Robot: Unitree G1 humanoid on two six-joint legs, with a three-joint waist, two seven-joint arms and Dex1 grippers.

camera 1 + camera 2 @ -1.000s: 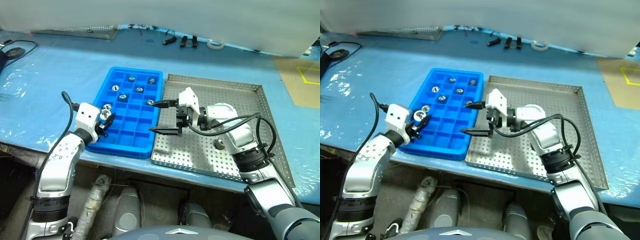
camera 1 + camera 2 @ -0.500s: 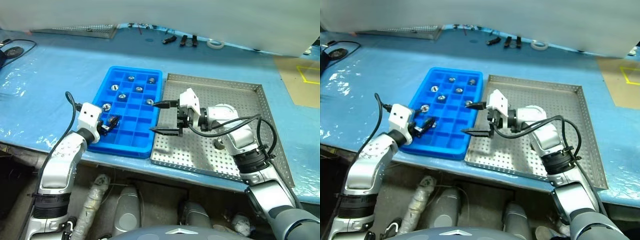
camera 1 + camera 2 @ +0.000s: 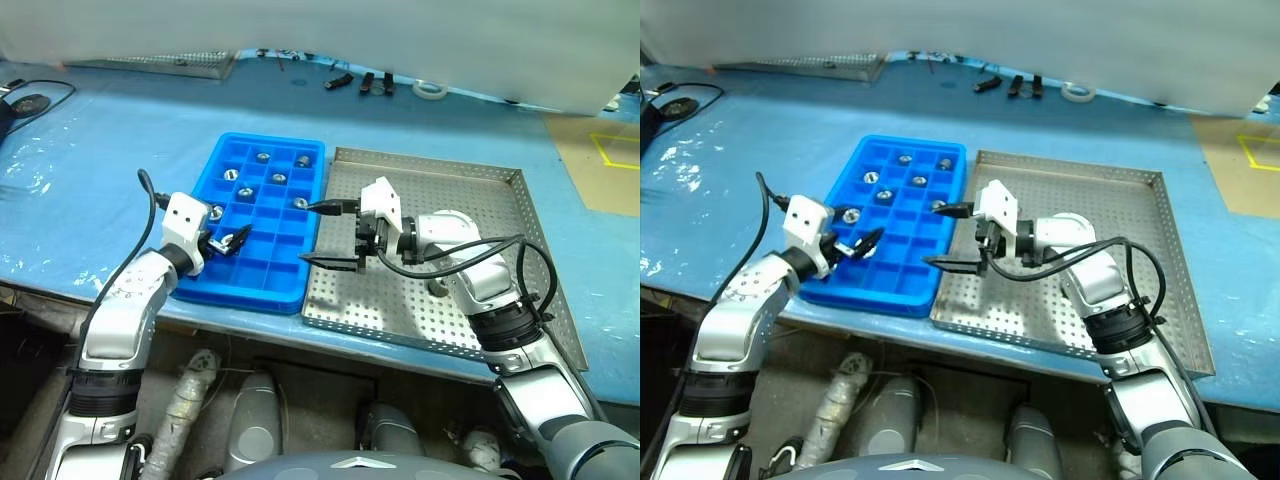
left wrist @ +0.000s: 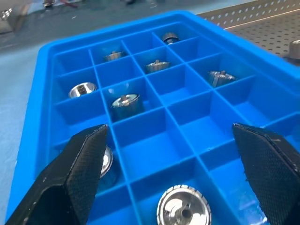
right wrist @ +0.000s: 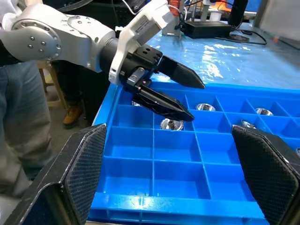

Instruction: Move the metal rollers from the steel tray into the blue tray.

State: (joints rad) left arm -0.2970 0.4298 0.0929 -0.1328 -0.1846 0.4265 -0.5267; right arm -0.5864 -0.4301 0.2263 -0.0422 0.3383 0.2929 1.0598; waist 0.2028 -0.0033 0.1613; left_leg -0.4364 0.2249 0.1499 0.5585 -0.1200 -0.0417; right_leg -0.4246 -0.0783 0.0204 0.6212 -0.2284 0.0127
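Observation:
The blue tray [image 3: 255,285] lies left of the steel tray [image 3: 500,205]. Several metal rollers [image 3: 279,180] sit one to a compartment in the blue tray's far and left cells. At least two rollers stand on the steel tray's perforated floor, beside my right arm. My left gripper [image 3: 228,240] hovers open over the blue tray's near-left cells, with a roller [image 4: 183,211] in the cell just below its fingers. My right gripper [image 3: 322,235] hangs open and empty over the seam between the two trays, pointing left.
A second perforated tray [image 3: 170,62], black tools [image 3: 365,82] and a tape roll [image 3: 431,89] lie along the table's far edge. A cable [image 3: 30,100] runs at far left. A person's legs [image 5: 18,117] stand beside the table, behind my left arm.
My left gripper has opened and let go of the roller it held, which now rests in a near-left cell. It has edged further over the blue tray. The right arm has kept still.

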